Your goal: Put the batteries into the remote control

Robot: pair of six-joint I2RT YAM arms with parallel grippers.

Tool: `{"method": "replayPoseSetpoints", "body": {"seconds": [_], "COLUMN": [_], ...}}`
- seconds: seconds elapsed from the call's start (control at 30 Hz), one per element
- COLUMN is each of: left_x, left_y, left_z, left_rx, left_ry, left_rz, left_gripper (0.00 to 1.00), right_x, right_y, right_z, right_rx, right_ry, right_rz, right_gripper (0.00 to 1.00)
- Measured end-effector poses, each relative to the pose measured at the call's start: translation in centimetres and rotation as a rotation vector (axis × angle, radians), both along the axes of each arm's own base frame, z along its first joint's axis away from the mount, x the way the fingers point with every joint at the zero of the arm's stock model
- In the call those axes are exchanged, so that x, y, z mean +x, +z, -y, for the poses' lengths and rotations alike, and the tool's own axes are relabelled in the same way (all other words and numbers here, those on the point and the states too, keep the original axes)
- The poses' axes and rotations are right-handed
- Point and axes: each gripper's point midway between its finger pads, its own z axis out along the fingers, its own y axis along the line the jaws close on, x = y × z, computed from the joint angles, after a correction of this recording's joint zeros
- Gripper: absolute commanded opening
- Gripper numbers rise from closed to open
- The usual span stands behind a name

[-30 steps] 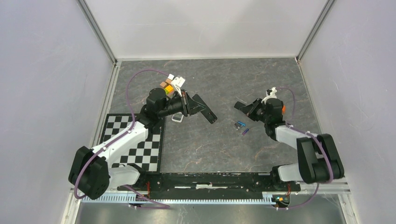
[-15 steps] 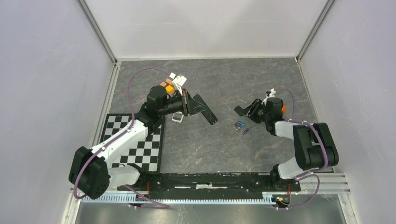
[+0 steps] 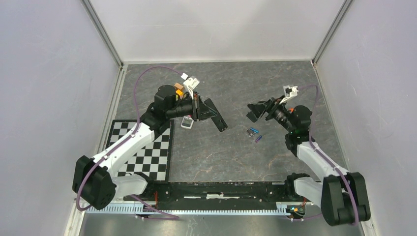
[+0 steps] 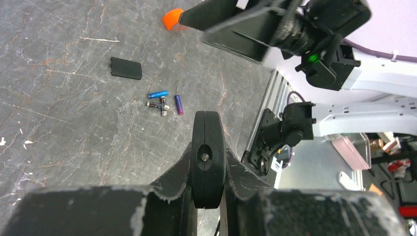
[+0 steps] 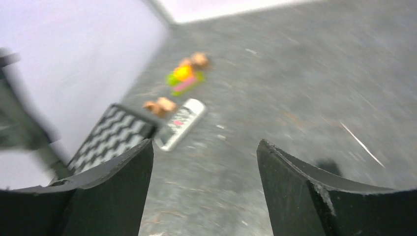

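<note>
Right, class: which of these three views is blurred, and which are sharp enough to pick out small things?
Right wrist view: smeared throughout, the small white handset with grey button face only a soft shape. Left wrist view: crisp, tiny bright blue cylinder battery and purple one distinct. Top external view: sharp, evenly lit.

A checkerboard mat (image 3: 147, 152) is laid on the grey marbled table (image 3: 221, 157), behind the left pincer (image 3: 222, 126) toward the near edge. Ahead of that pincer a small black cover (image 4: 126, 68) is seen lying flat, and farther on an orange cap (image 4: 169, 19), partly hidden. Blurred coloured blocks (image 5: 183, 76) are seen far ahead of the right pincer (image 5: 204, 172).
</note>
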Motion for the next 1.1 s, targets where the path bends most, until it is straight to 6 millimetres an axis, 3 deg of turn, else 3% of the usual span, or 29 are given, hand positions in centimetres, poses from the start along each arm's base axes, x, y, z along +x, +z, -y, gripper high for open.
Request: {"method": "replayPoseSetpoints", "body": {"seconds": [0.13, 0.23, 0.37, 0.7, 0.97, 1.1], "left_x": [-0.9, -1.8, -2.7, -4.5, -5.4, -5.6], "left_y": [0.3, 0.5, 0.9, 1.4, 3.1, 3.8], "left_z": [-0.1, -0.1, -0.1, 0.1, 0.2, 0.3], "left_rx": [0.020, 0.022, 0.015, -0.008, -0.051, -0.080], "left_ry": [-0.059, -0.109, -0.167, -0.266, -0.309, -0.320], "left_rz": [0.044, 0.072, 0.104, 0.126, 0.189, 0.216], "left_gripper": [0.02, 0.02, 0.02, 0.05, 0.08, 0.15], "right_x": [-4.7, -8.6, -11.3, -13.2, -14.7, -15.4], "right_y": [6.1, 7.5, 7.3, 5.0, 4.5, 5.1], "right_z": [-5.5, -9.1, -11.6, -15.5, -17.1, -17.8], "right_rx": [0.029, 0.011, -0.014, -0.075, -0.073, -0.027], "right_ry": [0.302, 0.511, 0.683, 0.894, 0.964, 0.985], "right_rz": [0.297, 0.413, 0.441, 0.296, 0.240, 0.226], "right_gripper": [0.89, 0.89, 0.85, 0.71, 0.40, 0.18]}}
